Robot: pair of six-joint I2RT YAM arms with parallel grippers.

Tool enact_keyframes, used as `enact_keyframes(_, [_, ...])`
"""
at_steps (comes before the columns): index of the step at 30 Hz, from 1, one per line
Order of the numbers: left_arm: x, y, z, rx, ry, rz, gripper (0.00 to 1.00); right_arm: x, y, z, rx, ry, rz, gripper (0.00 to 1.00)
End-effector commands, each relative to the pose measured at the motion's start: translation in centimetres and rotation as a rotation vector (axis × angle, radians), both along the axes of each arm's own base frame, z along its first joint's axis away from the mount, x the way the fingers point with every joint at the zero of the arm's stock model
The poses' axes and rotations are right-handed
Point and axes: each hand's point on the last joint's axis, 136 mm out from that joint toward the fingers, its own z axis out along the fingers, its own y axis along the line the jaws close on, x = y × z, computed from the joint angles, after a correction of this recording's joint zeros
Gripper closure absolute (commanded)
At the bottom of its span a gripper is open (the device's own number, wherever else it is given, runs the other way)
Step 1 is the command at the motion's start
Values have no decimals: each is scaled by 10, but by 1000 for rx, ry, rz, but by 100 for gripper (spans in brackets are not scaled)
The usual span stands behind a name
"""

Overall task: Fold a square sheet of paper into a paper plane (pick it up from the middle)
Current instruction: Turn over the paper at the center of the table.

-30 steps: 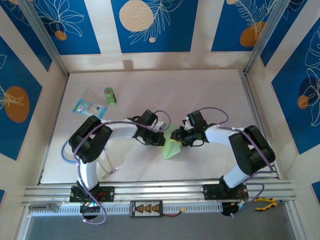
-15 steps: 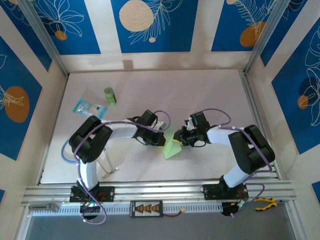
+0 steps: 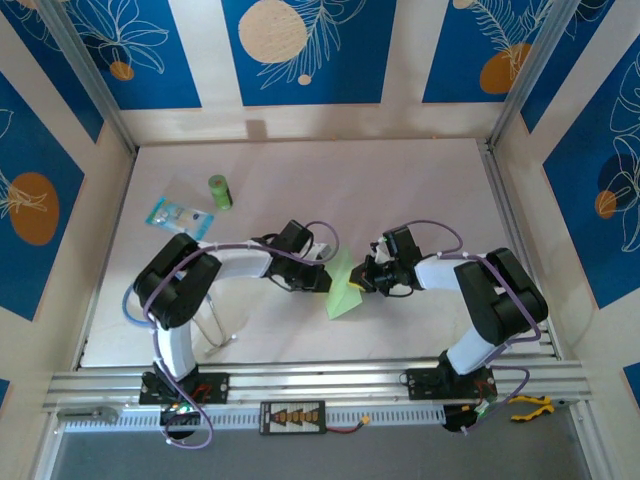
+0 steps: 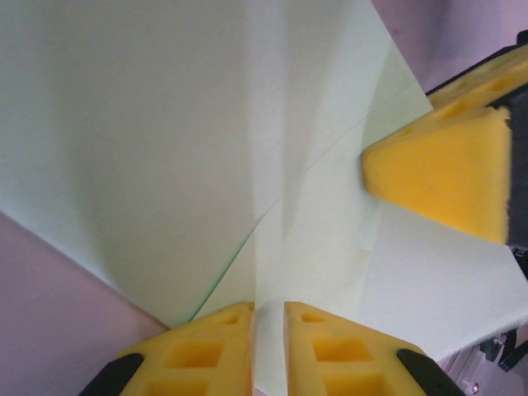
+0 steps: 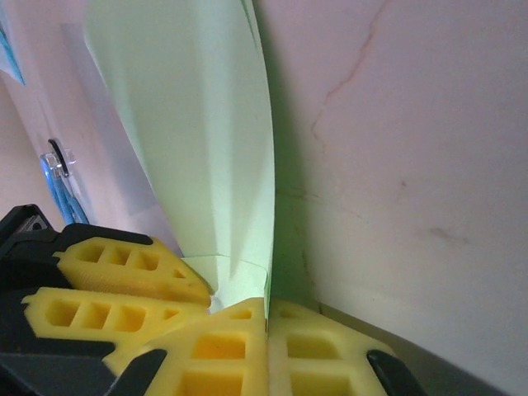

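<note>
The sheet of paper sits between my two arms, about midway across the tabletop and somewhat nearer the near edge than the far wall. It is pale green and already folded. From above it is a narrow wedge with its pointed end toward the near side, and its far part tilts up off the surface.

My left fingers meet the sheet from the left and my right fingers meet it from the right, so the two sets nearly face each other across it.

In my right wrist view the two yellow pads are pressed flat together. The thin green edge of the sheet runs straight down into the seam between them, so my right fingers are closed and pinching the paper. Above them the sheet rises as a tall curved flap, and my left pads lie just to its left.

In my left wrist view the pads stand a narrow slit apart with a fold of the paper lying in that slit. I cannot tell whether they are actually pressing it. A crease runs diagonally up the sheet from there, and one yellow pad of my right fingers rests on the paper at the right side.

Well apart, toward the far left of the tabletop, a small green cylinder stands upright. A clear packet with blue print lies flat just beside it, on its near left.
</note>
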Motion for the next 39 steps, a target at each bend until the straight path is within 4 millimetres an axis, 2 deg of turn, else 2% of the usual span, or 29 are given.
enact_keyframes(1, [11, 0, 26, -90, -31, 47, 82, -2, 0, 10, 14, -38, 29, 95])
enact_keyframes(5, [19, 7, 50, -116, -112, 80, 80, -1, -4, 17, -16, -71, 26, 95])
enact_keyframes(10, [25, 25, 68, -53, -219, 111, 82, -1, -15, 21, -98, -92, 10, 95])
enact_keyframes(18, [36, 72, 83, 132, -455, 161, 82, -7, -26, 32, -289, -158, 56, 95])
enact_keyframes(25, [28, 96, 98, 137, -570, 212, 77, -22, -38, 48, -448, -252, 134, 95])
enact_keyframes(32, [18, 114, 106, 104, -643, 267, 64, -40, -61, 69, -524, -313, 124, 95])
enact_keyframes(34, [17, 116, 109, 90, -667, 280, 49, -43, -65, 76, -522, -329, 106, 95])
enact_keyframes(39, [18, 125, 117, 90, -709, 321, 45, -46, -68, 92, -512, -366, 84, 95])
